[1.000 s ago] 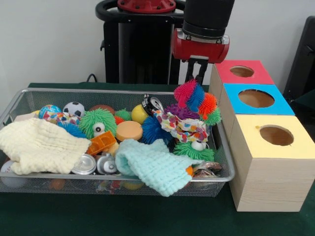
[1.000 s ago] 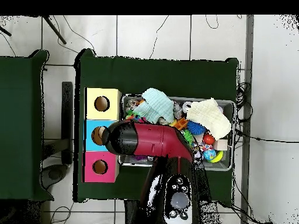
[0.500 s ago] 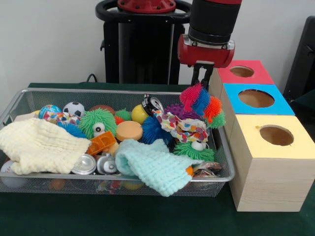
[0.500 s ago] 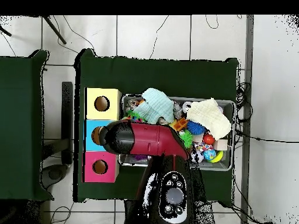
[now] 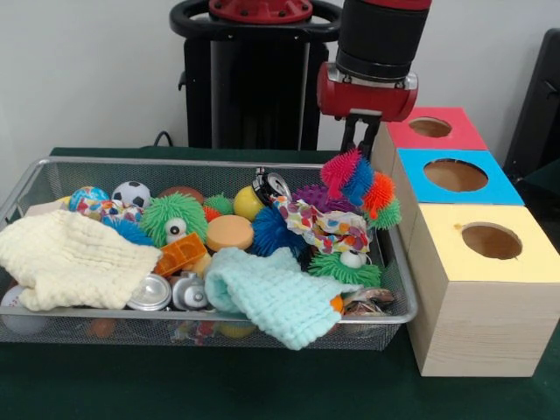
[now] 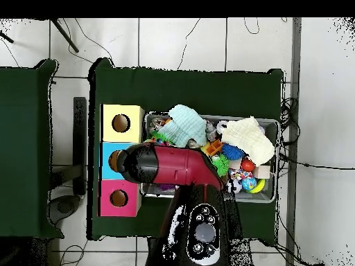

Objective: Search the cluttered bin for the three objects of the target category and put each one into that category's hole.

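clutter everywhere in the silver wire mesh bin (image 5: 398, 262) on the dark green table (image 5: 262, 394): a cream knitted cloth (image 5: 70, 258) slumps over the front-view left end, a mint knitted cloth (image 5: 276, 293) droops over the near rim, and between them sit shiny metal cans (image 5: 171, 293), an orange plastic block (image 5: 181, 254), a flat peach disc (image 5: 229, 232), and a green fuzzy puffer with googly eyes (image 5: 172, 217). at the back, a small soccer ball (image 5: 131, 192), a globe-print ball (image 5: 86, 197), a yellow ball (image 5: 247, 203) and a black drink can (image 5: 271, 185) crowd the far wall. a blue spiky ball (image 5: 273, 229) and a polka-dot fabric bow (image 5: 324, 226) lie by another green puffer (image 5: 346, 265). up above that corner, the robot's black gripper (image 5: 360, 144) hangs from the red and black arm (image 6: 173, 166), its fingers closed down onto a rainbow spiky rubber ball (image 5: 357, 182), pink, blue, orange and green tufts, raised over the bin's end nearest the boxes. right beside the bin stand three pale wooden boxes with round holes: yellow-topped box (image 5: 486, 241) nearest the camera, blue-topped box (image 5: 455, 177) in the middle, red-topped box (image 5: 430, 129) farthest. from overhead the arm covers the bin's box-side end, hiding the ball entirely.
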You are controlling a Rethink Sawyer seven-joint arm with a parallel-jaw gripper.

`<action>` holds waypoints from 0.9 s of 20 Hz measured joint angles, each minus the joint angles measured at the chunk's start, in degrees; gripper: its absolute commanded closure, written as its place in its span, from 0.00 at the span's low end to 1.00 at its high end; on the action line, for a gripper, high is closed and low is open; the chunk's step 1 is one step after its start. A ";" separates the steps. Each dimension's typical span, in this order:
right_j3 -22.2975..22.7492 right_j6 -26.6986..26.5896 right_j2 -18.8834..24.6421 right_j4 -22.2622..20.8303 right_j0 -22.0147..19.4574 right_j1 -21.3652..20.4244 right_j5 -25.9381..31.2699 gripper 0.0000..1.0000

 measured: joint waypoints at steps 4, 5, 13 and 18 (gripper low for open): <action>-0.14 0.00 -0.58 0.21 0.64 0.00 0.21 1.00; -0.23 0.00 -0.70 0.27 0.78 0.00 0.38 1.00; -1.38 0.00 -1.63 0.99 2.14 0.00 3.23 1.00; -1.66 0.00 -2.27 1.99 3.27 0.04 3.56 1.00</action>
